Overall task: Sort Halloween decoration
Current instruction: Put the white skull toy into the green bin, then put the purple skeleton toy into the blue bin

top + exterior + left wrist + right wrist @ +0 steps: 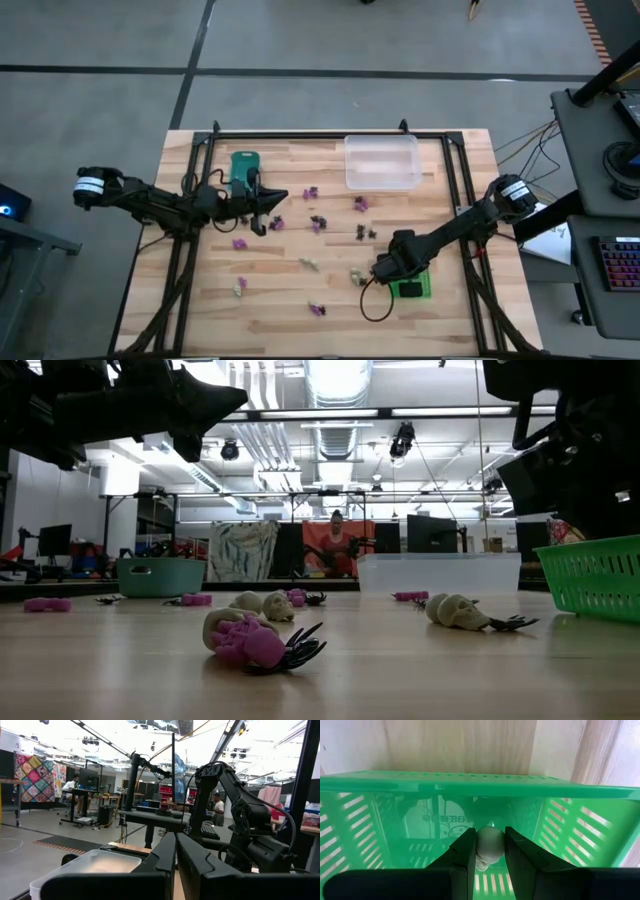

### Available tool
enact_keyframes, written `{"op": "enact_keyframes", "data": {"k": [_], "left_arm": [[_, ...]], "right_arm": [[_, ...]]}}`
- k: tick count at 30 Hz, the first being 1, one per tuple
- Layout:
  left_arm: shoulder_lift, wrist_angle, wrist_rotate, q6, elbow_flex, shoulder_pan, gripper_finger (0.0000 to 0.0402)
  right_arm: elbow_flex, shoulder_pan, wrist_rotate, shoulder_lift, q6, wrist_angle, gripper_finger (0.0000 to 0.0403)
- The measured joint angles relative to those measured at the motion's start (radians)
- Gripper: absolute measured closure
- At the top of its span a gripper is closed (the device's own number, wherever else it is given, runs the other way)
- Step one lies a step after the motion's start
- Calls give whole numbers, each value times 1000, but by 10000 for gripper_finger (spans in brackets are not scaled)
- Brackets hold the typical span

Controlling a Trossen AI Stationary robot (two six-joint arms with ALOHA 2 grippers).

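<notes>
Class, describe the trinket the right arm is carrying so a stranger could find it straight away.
Start at the bright green slatted plastic basket near the table's right front. The right tool hangs over its inside, pinching a small pale cream rounded trinket. It alone is off the table.

The table (200, 310) is pale, matt wood planks with visible grain. The green tray (480, 785) is glossy slotted plastic; the clear tray (381, 160) is frosted plastic. The cream trinket (489, 845) looks smooth plastic.
</notes>
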Motion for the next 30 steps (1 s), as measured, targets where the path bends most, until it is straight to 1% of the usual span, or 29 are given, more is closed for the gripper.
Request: {"op": "enact_keyframes", "data": {"k": [17,20,30], "left_arm": [[0,0,0,3,0,0,402],[0,0,0,3,0,0,402],[0,-6,0,3,0,0,402]], "right_arm": [[0,0,14,0,-10,4,324],[0,0,26,0,-9,6,313],[0,0,27,-2,-5,5,255]]}}
